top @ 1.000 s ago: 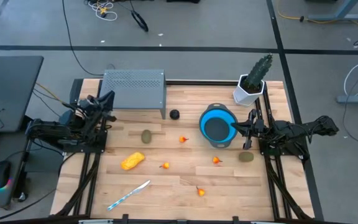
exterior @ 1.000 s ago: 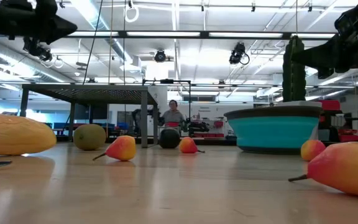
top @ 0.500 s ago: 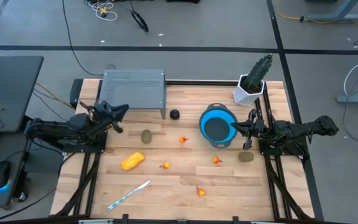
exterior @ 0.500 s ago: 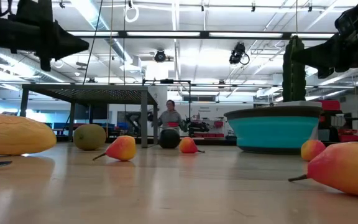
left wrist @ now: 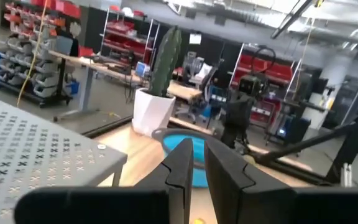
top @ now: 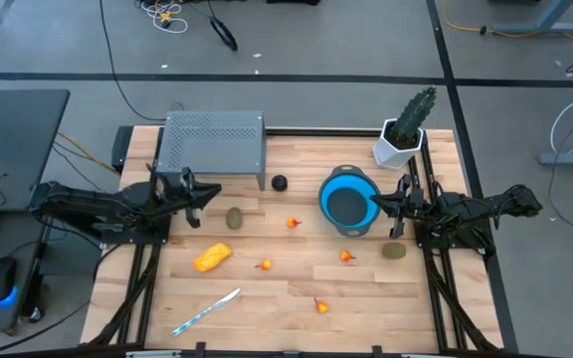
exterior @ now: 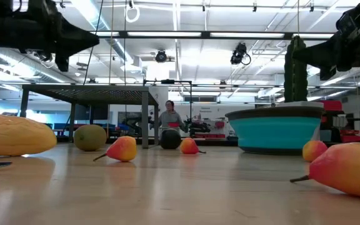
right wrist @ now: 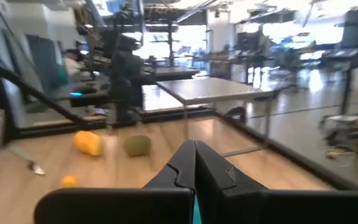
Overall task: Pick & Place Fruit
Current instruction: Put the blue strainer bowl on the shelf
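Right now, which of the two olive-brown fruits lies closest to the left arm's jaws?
The olive-brown oval in the table's left half, just ahead of the left gripper. The other olive-brown oval lies across the table, beside the right gripper.

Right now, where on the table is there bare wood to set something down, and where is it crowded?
Free: the wood between the grey perforated box and the cactus pot, apart from the black ball; also the near right corner past the orange-red pieces. Crowded: the middle band from the yellow-orange fruit to the blue bowl.
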